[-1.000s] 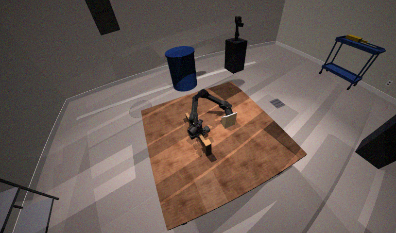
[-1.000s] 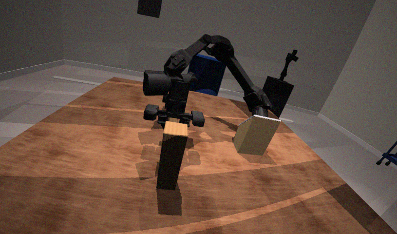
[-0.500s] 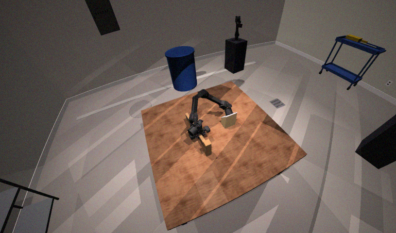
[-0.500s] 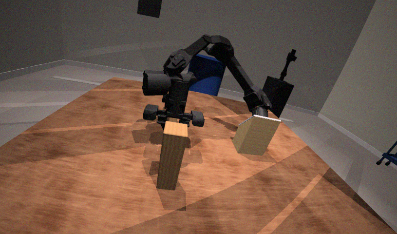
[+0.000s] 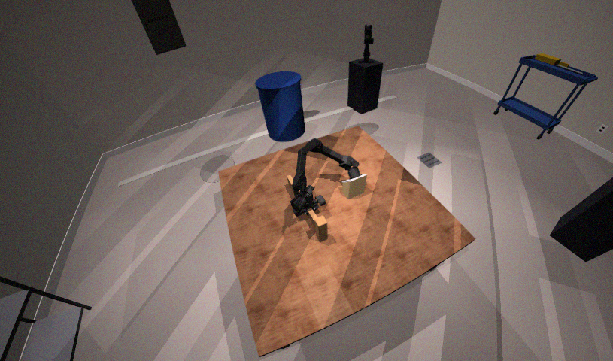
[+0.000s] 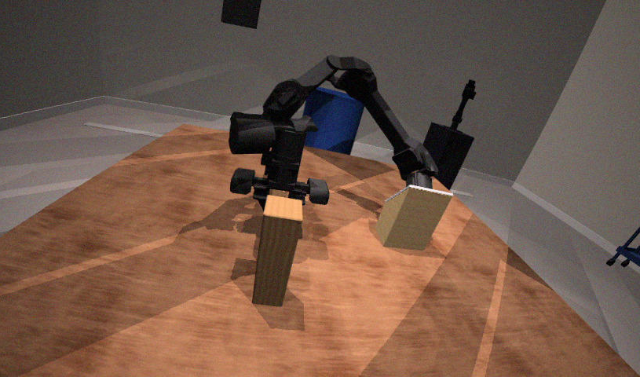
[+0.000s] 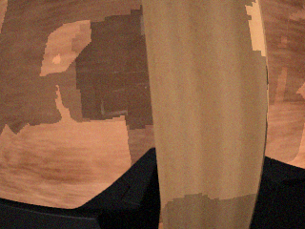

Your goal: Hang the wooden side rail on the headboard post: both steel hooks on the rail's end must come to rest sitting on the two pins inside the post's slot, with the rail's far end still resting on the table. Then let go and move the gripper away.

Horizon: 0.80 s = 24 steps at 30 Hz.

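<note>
The headboard post is a short wooden block standing upright on the table. The wooden side rail is a long pale board that runs from the post back under the arm, and its far end is low by the table. My gripper is shut on the rail, just behind the post's top. In the wrist view the rail fills the middle between my dark fingers. The steel hooks, the slot and the pins are hidden.
The arm's base sits on a tan block to the right of the post. Off the table stand a blue barrel, a black pedestal with a small robot arm, a blue cart and a dark box.
</note>
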Available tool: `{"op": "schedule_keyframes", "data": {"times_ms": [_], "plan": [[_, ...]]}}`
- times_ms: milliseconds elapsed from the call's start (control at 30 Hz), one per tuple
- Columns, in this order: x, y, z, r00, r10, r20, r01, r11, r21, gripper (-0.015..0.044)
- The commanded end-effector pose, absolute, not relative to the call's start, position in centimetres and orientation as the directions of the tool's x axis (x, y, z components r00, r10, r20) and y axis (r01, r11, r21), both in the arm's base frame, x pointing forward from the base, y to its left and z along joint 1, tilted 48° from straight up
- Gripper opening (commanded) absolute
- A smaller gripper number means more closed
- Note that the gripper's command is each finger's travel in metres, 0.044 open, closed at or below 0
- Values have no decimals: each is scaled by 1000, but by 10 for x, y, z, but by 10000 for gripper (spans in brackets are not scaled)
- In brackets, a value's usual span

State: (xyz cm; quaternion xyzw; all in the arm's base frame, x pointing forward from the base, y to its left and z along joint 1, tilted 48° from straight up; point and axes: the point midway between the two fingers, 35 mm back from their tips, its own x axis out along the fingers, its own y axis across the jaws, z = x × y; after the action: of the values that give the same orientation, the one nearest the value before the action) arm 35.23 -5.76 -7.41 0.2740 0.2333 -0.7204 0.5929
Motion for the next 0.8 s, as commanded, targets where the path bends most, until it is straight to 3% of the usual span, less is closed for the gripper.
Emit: {"op": "schedule_keyframes", "data": {"times_ms": [0, 767], "plan": [[355, -53, -74, -134, -726, -674, 984, -180, -2, 0], [352, -53, -77, -134, -726, -674, 984, -180, -3, 0]]}}
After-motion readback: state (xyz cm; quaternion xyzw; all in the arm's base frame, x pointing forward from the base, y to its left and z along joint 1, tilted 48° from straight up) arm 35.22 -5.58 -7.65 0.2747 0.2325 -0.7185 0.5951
